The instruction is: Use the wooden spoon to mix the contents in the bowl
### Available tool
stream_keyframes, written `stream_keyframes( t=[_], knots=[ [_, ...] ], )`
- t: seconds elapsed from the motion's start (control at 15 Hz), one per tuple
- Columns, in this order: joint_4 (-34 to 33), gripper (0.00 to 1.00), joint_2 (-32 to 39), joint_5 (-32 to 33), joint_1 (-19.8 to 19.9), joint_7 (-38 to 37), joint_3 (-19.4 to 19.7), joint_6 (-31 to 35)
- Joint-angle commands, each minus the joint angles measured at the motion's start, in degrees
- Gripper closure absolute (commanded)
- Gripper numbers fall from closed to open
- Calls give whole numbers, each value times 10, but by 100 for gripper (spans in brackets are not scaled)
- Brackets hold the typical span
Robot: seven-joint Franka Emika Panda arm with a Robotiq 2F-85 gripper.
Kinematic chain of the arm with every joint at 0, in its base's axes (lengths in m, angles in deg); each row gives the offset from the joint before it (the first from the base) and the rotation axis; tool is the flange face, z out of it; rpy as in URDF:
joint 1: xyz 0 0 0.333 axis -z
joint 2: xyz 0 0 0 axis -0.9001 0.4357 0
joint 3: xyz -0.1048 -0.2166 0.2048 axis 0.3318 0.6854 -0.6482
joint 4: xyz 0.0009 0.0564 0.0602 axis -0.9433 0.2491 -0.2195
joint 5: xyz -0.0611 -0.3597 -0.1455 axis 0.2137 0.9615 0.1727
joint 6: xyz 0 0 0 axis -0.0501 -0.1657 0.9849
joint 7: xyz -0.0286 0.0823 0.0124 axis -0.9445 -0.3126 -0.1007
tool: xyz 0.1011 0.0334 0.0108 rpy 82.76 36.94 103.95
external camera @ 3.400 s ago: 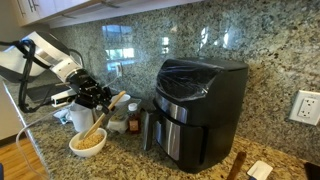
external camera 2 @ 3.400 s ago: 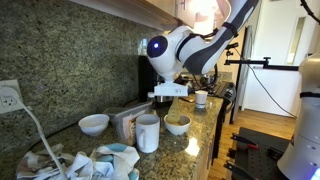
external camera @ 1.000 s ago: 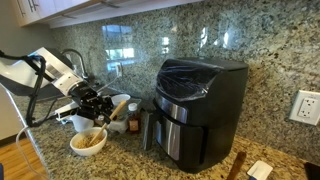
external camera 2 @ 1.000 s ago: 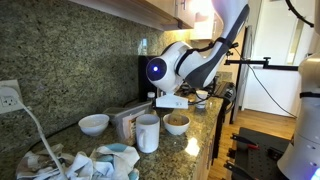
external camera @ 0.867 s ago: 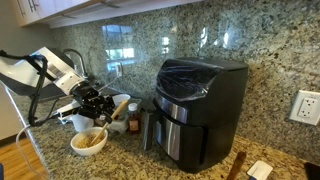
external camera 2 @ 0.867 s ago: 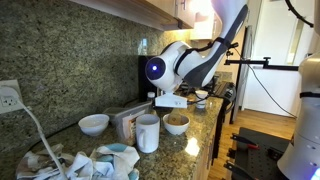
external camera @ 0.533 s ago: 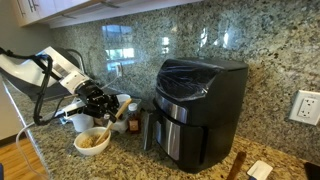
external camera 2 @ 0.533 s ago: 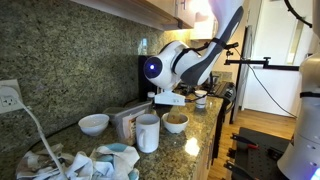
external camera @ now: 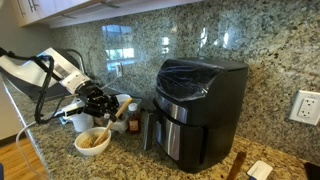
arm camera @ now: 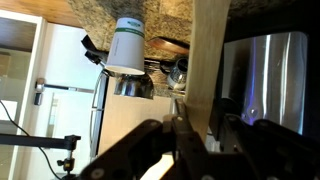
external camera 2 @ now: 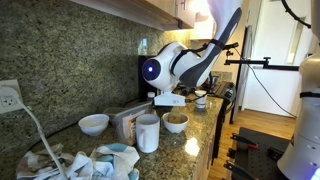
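Observation:
The small white bowl stands on the granite counter near its front edge and holds the tan crumbly contents. My gripper hangs just above the bowl, shut on the wooden spoon, which slants down toward the contents. In an exterior view the bowl and contents sit under the gripper. In the wrist view the spoon's pale handle runs up from between the dark fingers. The spoon's tip is hidden.
A black air fryer stands close beside the bowl. A white mug, a second white bowl and crumpled cloths lie along the counter. A white cup and small jars sit behind the bowl.
The arm has lowered and shifted slightly toward the air fryer with the spoon in it. The bowl has slid a little the same way.

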Motion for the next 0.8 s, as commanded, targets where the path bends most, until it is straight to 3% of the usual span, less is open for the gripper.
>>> stream_keyframes(
  t=[0.0,0.73],
  knots=[
    [-14,93,6,-6,5,34,-8,20],
    [-29,93,15,24,-6,34,-6,-27]
  ],
)
